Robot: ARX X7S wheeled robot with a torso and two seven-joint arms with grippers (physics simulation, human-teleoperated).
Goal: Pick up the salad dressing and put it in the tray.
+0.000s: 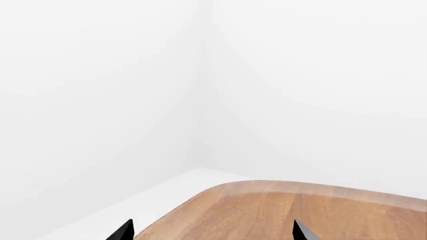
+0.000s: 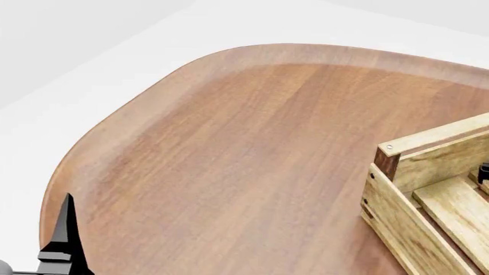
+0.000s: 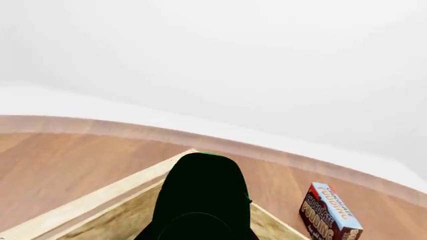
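A dark shape with a thin green top edge, which I take for the salad dressing (image 3: 200, 192) seen from very close, fills the middle of the right wrist view. It hangs over the light-wood tray (image 3: 100, 200), inside its far corner. My right gripper's fingers are hidden behind it, and none show beside it. In the head view the tray (image 2: 428, 154) lies at the right, cut off by the frame. My left gripper (image 1: 213, 231) is open over the table's rounded corner with nothing between its black fingertips (image 1: 123, 231). It also shows low at the left as the left gripper (image 2: 65, 240).
A small blue-and-red carton box (image 3: 331, 212) lies on the brown wooden table (image 2: 229, 149) beyond the tray. A small black part (image 2: 482, 171) shows over the tray at the head view's right edge. White floor and walls surround the table.
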